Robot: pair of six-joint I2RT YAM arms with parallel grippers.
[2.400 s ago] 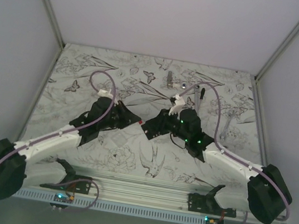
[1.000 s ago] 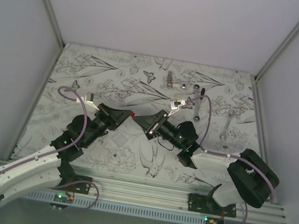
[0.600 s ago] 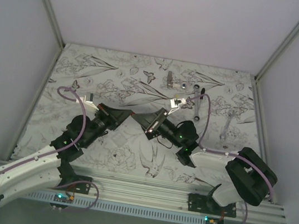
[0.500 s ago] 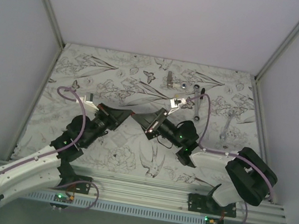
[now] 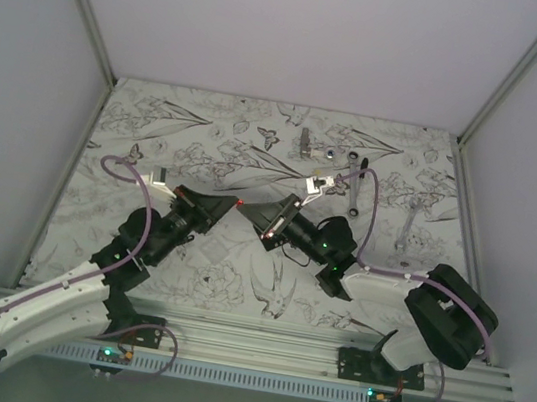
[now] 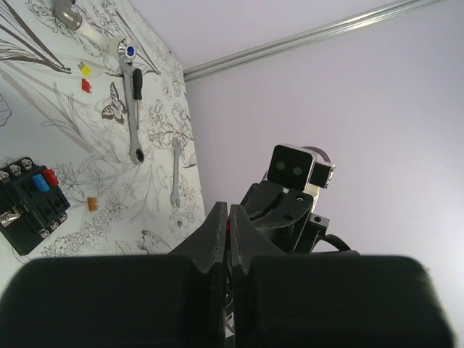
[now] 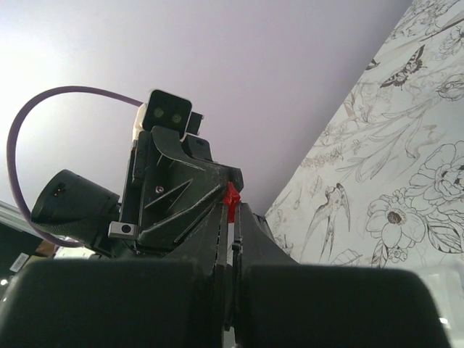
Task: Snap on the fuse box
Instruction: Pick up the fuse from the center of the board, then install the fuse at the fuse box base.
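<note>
The black fuse box, with red and blue fuses in its slots, lies on the patterned mat at the left edge of the left wrist view; the top view shows only part of it, beneath the right gripper. Above the mat's middle, my left gripper and right gripper meet tip to tip. A small red fuse sits between them. The left gripper is shut with a red speck at its tips. The right gripper is shut on the same fuse from the other side.
A ratchet wrench and a flat spanner lie on the mat beyond the fuse box. Loose yellow, red and orange fuses lie nearby. Small silver parts sit at the mat's far edge.
The right gripper's jaws have closed onto the red fuse held by the left gripper. Both arms have stayed almost still over the last second.
</note>
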